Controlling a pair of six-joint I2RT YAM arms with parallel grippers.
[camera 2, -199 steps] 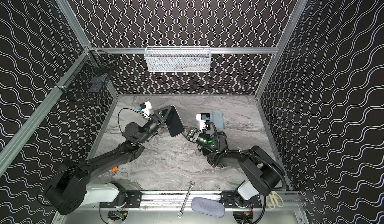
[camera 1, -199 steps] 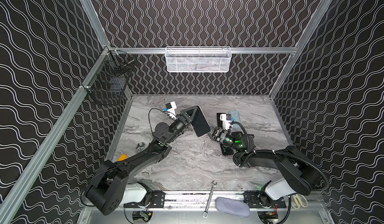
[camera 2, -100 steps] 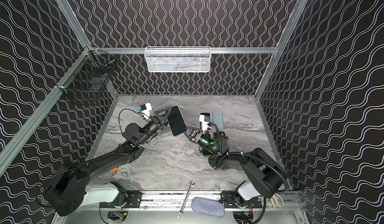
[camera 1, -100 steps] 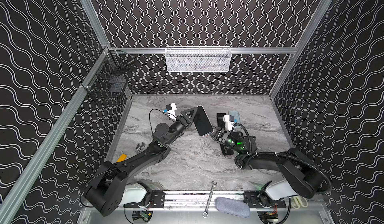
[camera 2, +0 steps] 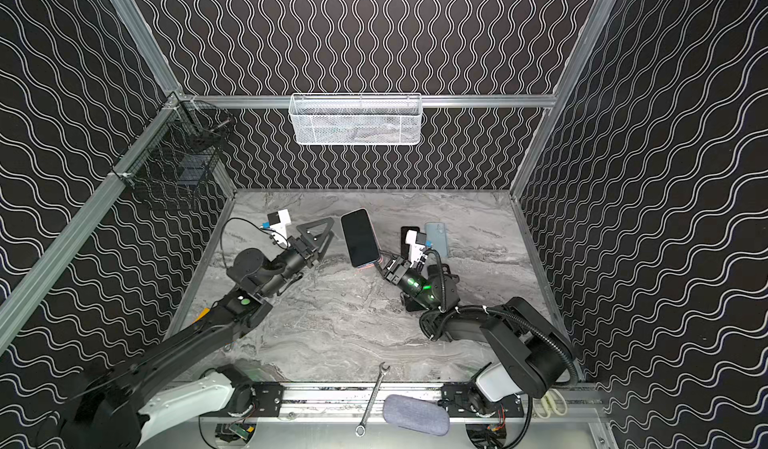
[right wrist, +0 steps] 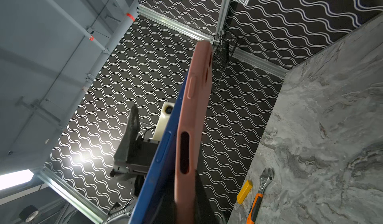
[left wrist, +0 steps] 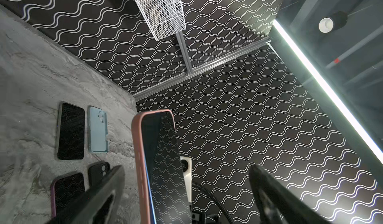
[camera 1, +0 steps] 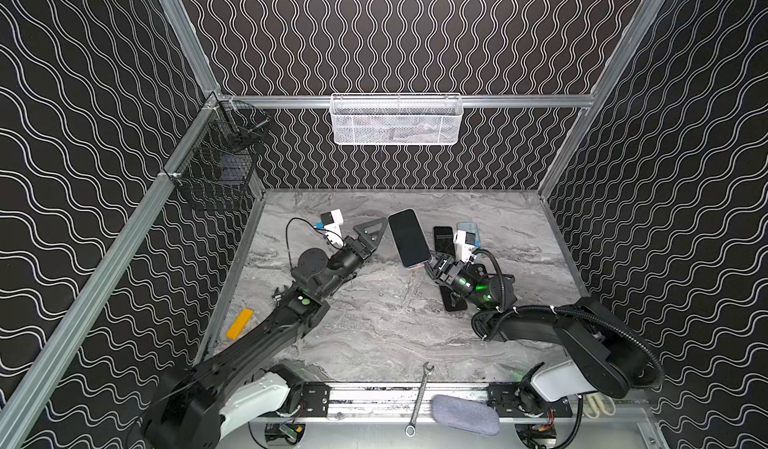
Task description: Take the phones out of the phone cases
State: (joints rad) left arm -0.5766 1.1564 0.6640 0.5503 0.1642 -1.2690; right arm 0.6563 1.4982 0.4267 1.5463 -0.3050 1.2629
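While the lower end of the pink phone case (right wrist: 192,108) is being pinched tight by the right hand (camera 1: 432,262), the phone (camera 1: 409,237) is being held up off the desk (camera 1: 374,322), with its blue edge being levered clear of the case near the grip. Left hand (camera 1: 374,233) is being held spread just beside the phone, not touching. Judged best: freed blue edge alone being clamped by the left, then being drawn out slowly along the case, no twisting. Another phone (left wrist: 71,131) and a light-blue case (left wrist: 97,132) are being left flat on the marbled desk; a wrench (camera 1: 419,397) is being kept by the front rail; wavy-patterned walls all round.
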